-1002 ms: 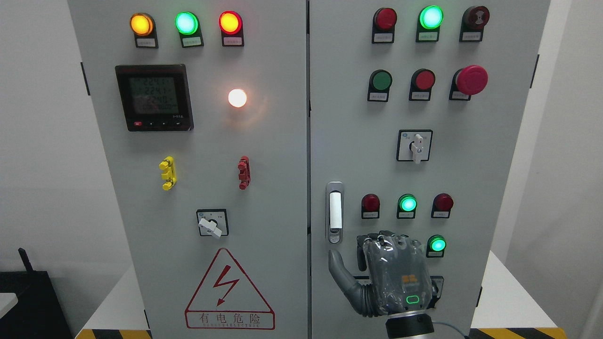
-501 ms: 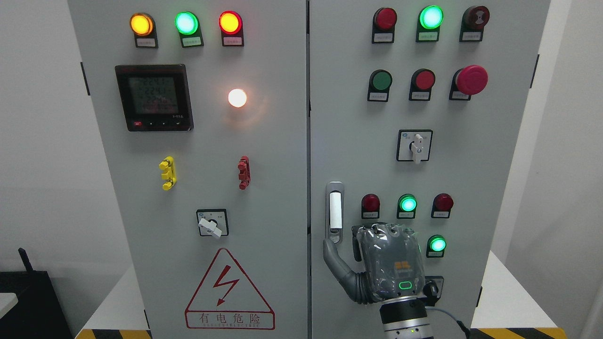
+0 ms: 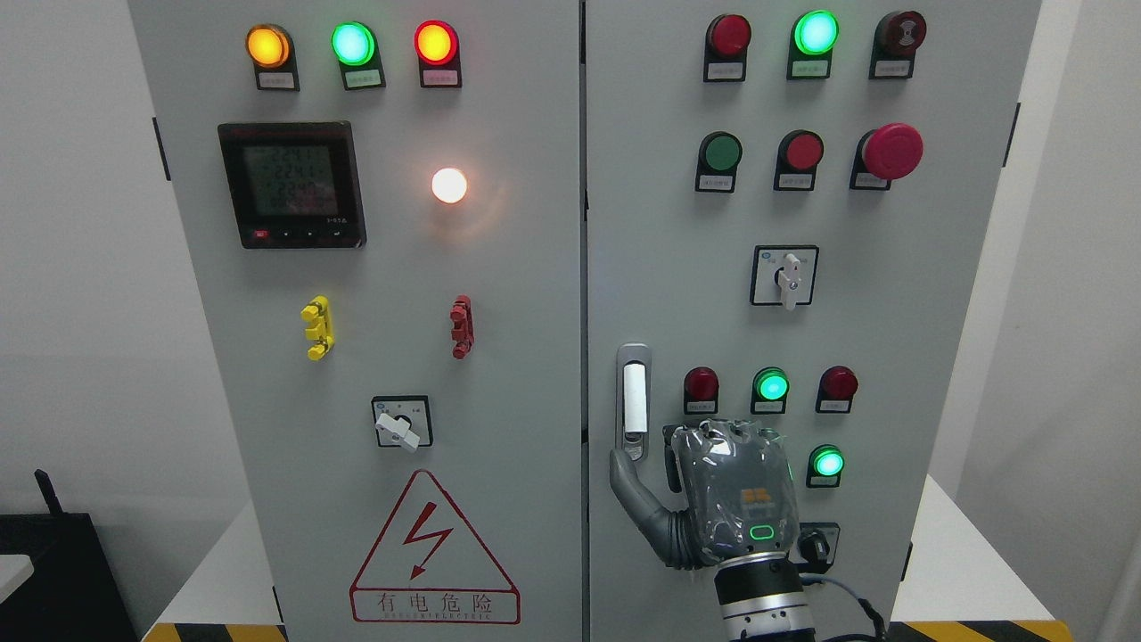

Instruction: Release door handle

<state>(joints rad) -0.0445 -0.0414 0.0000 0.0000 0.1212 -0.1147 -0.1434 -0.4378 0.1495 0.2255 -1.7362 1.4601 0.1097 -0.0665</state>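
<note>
Right robot hand (image 3: 713,499) nearest, back toward camera, thumb tip at the door handle's (image 3: 634,401) lower end; can't tell if the fingers grip. Handle sits recessed at the right door's (image 3: 677,267) left edge: rigid, smooth metal; hold its white bar.

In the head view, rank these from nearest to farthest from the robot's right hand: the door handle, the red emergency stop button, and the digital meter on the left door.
From the right hand:
1. Door handle, just up and left, by the thumb.
2. Red emergency stop button, upper right of the right door.
3. Digital meter, upper left, on the left door.
</note>
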